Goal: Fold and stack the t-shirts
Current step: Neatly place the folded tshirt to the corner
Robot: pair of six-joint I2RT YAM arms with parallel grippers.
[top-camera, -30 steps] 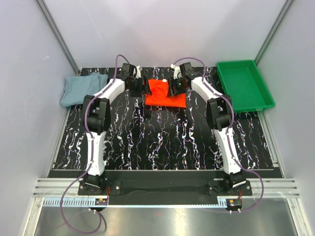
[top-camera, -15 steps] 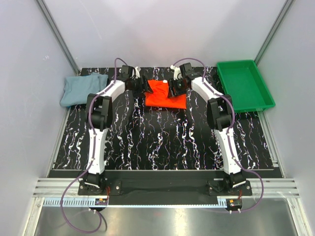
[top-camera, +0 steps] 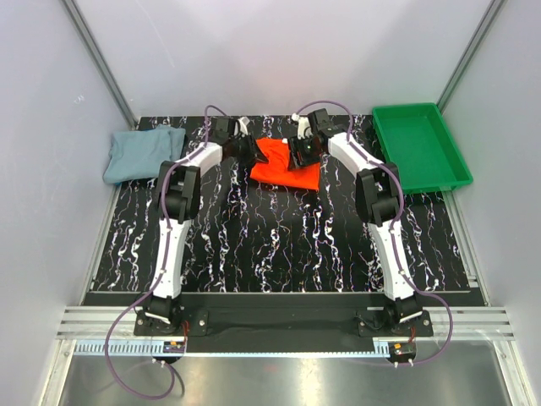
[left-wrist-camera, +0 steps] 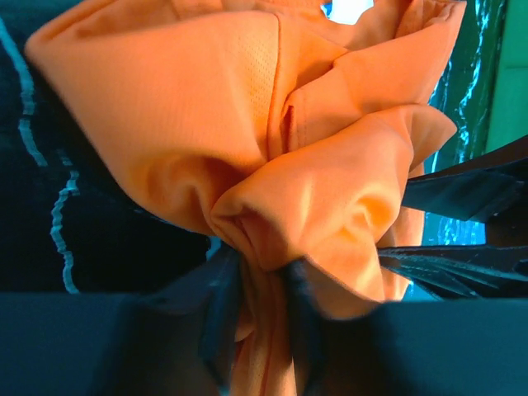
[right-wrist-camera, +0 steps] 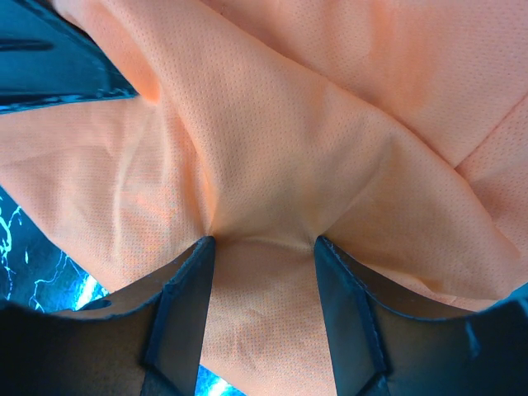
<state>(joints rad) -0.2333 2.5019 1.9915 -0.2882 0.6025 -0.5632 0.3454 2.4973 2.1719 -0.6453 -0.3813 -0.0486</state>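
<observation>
Orange shirt (top-camera: 287,169) lies far-middle on the desk (top-camera: 279,241). Left fingers (left-wrist-camera: 221,313) pinch a bunched edge; right fingers (right-wrist-camera: 181,318) straddle a wider fold, still part open. I'd close the right, then lift both together, evenly, keeping the cloth taut.

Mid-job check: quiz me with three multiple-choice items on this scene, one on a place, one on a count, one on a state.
1. Where is the grey shirt?
A) at the far left of the table
B) in the tray
C) at the table's near edge

2. How many shirts show?
A) one
B) two
C) three

3. The left gripper is:
A) open over bare table
B) shut on the orange shirt
C) shut on the tray

Answers:
1 A, it lies folded flat at the table's far left.
2 B, one grey and one orange.
3 B, the wrist view shows its fingers pinching a bunch of orange cloth.
</observation>
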